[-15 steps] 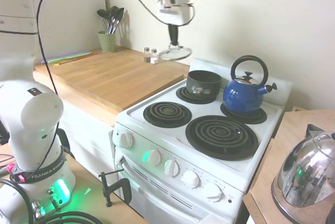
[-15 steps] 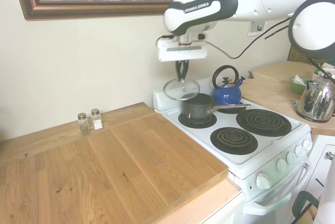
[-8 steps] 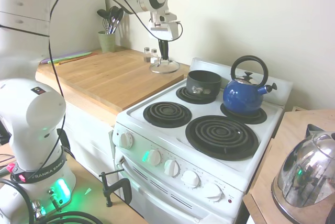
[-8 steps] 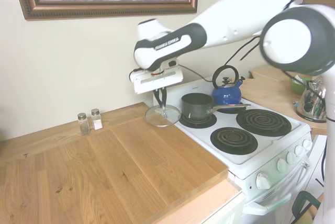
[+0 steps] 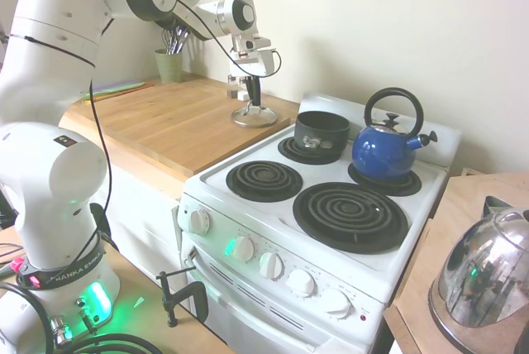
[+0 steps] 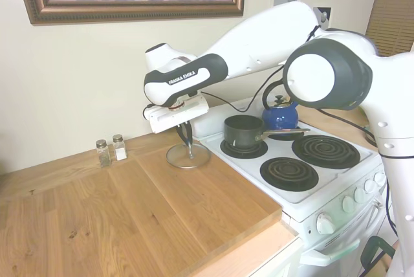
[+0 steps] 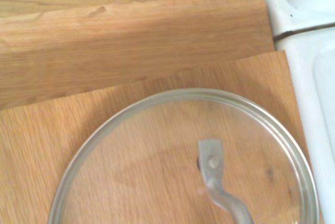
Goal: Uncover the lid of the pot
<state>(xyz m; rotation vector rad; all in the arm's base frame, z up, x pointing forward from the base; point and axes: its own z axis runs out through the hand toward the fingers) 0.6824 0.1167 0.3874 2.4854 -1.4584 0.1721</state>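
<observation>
Lid [image 5: 254, 116]: lying flat on the wooden tabletop [image 5: 157, 122], just beside the left edge of the stove [image 5: 331, 205], off the pot and apart from it. In the wrist view the lid [image 7: 157, 161] is showing the wood grain through its glass, with its metal rim and loop handle in sight.

Jaws [image 6: 188, 149]: standing straight down over the middle of the lid, closed narrowly on its upright loop handle.

Pot [image 5: 321, 132]: sitting uncovered on the stove's back left burner, its long handle pointing away from the tabletop in the second exterior view [image 6: 244, 130].

Blue kettle [image 5: 388, 143]: sitting on the stove's back right burner, just beside the pot.

Salt and pepper shakers [image 6: 110, 151]: standing together on the tabletop against the wall, well apart from the stove.

Green cup of utensils [image 5: 169, 60]: standing at the far corner of the tabletop, well away from the stove.

Steel kettle [image 5: 483, 275]: resting on the counter on the stove's other side.
</observation>
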